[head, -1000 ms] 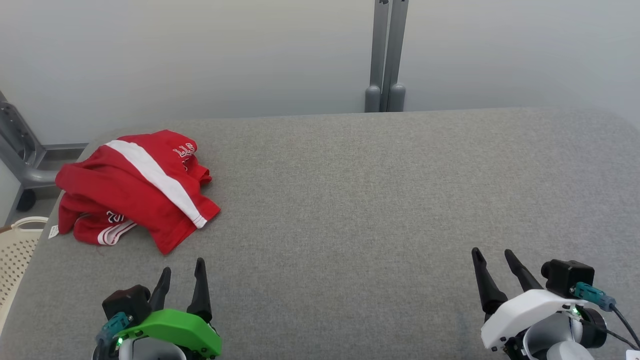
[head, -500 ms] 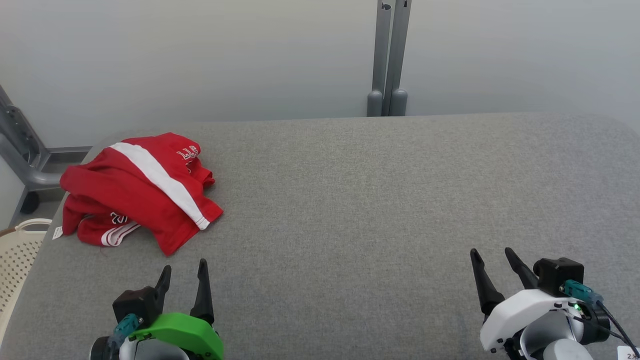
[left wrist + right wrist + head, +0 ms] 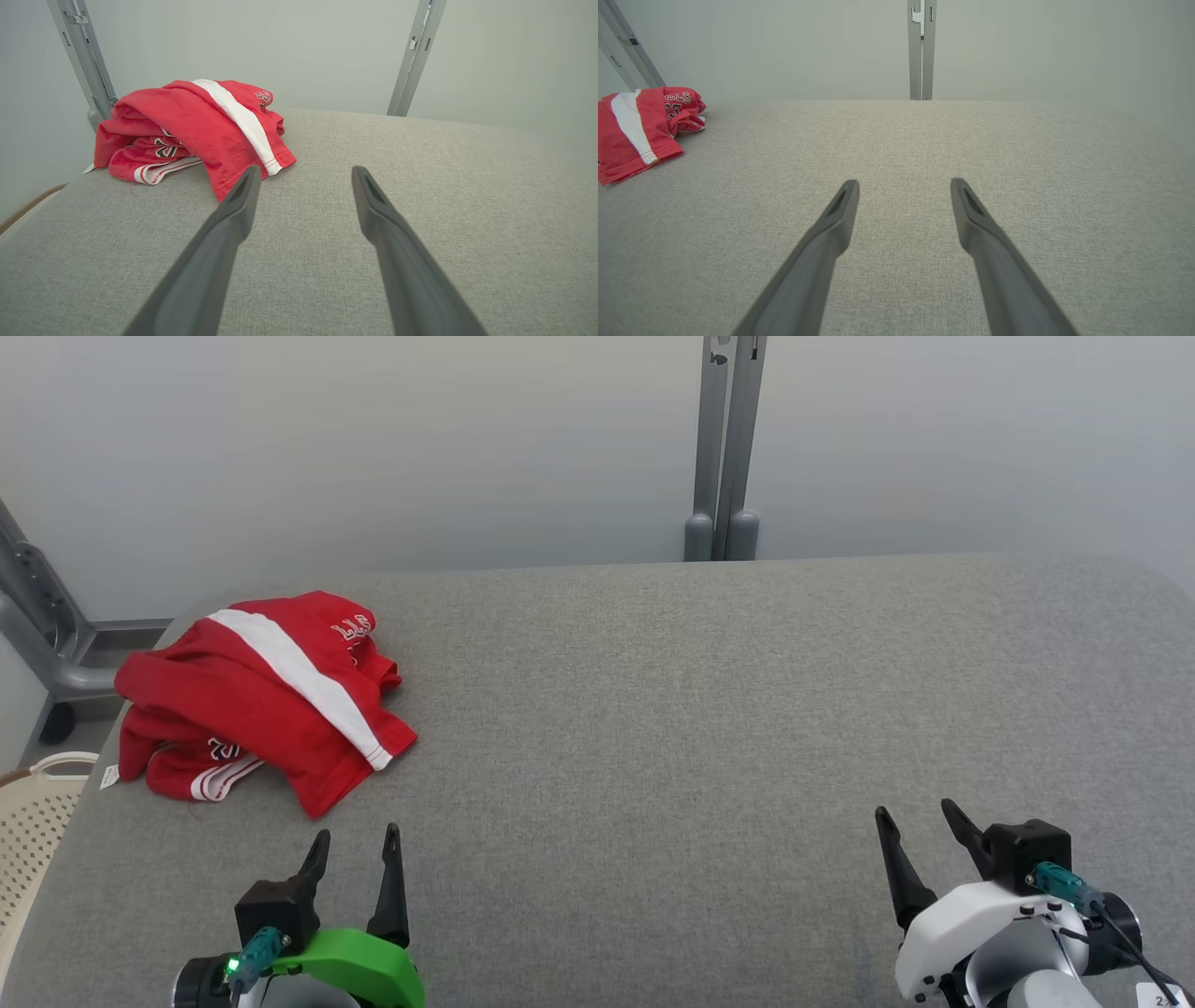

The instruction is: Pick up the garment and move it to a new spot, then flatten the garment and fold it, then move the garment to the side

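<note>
A pale basket [image 3: 33, 821] is standing just off the left edge of the table [image 3: 653, 709]. The garment [image 3: 261, 695], red with a white stripe, is lying crumpled on the table near its far left corner, reaching the left edge. Its long axis is running diagonally, from the far left toward the near middle, and its nearest hem corner is pointing at the left claw [image 3: 357, 833].

That claw is hovering by the near edge with its jaws spread wide and holding nothing, fingers aiming up the table. The garment is lying ahead of it and slightly to its left, near but not touching. The right claw [image 3: 915, 810] is waiting by the near right corner, likewise wide and empty, well apart from the garment. In my judgement the left arm is the better placed for the pickup, reaching forward and a little leftward.

Compared with one second earlier, the head camera is looking from a slightly different angle, so the whole scene is sitting lower in that view. The garment is keeping its place on the table. Both claws are remaining wide open, and the left one is appearing a touch further right.
</note>
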### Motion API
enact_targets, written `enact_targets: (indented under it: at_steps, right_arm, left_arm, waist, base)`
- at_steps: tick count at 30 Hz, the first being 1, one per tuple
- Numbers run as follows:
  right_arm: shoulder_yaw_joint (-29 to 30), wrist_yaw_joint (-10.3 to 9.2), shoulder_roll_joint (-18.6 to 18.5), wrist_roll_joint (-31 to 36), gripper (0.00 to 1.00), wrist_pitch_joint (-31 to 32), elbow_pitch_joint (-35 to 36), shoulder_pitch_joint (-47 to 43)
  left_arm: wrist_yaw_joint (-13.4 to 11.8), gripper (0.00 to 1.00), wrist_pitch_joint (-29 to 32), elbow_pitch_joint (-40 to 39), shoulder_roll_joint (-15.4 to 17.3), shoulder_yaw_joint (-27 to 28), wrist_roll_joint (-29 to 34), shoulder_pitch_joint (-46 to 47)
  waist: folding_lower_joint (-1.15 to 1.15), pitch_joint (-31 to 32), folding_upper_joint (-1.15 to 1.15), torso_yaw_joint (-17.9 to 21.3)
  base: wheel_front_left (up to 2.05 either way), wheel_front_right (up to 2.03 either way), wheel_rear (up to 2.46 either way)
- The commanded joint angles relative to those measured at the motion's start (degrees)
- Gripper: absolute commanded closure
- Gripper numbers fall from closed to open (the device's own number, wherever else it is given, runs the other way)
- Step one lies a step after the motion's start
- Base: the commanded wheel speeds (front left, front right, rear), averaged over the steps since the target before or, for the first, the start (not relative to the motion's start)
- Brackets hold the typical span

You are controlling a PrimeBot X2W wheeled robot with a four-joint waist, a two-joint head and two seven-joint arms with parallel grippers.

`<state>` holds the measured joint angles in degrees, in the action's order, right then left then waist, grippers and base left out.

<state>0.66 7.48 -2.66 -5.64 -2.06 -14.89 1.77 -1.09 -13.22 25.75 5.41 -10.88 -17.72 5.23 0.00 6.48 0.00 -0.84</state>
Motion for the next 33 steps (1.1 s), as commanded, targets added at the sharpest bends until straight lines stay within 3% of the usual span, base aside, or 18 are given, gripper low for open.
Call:
enact_targets:
  at_steps: [1,16,33]
  right_arm:
    - [0.0,0.02,-0.3,1.6,0.00,-0.3,-0.1,0.7]
    - [-0.4,0.01,-0.3,7.3,0.00,-1.0,-1.2,0.9]
    - [-0.3,0.01,-0.3,7.0,0.00,-1.1,-1.5,0.8]
  left_arm:
    - [-0.5,0.00,-0.5,0.0,0.4,-0.1,1.3,-0.4]
    - [-0.9,0.00,-2.1,1.5,0.6,-0.9,5.7,-0.7]
    - [-1.0,0.00,-2.0,2.2,0.8,-1.3,4.4,0.0]
  waist:
    - [0.00,0.1,0.00,0.0]
    - [0.00,1.0,0.00,-0.2]
    - [0.00,0.9,0.00,-1.1]
  base:
    - [0.00,0.00,0.00]
    - [0.00,0.00,0.00]
    - [0.00,0.00,0.00]
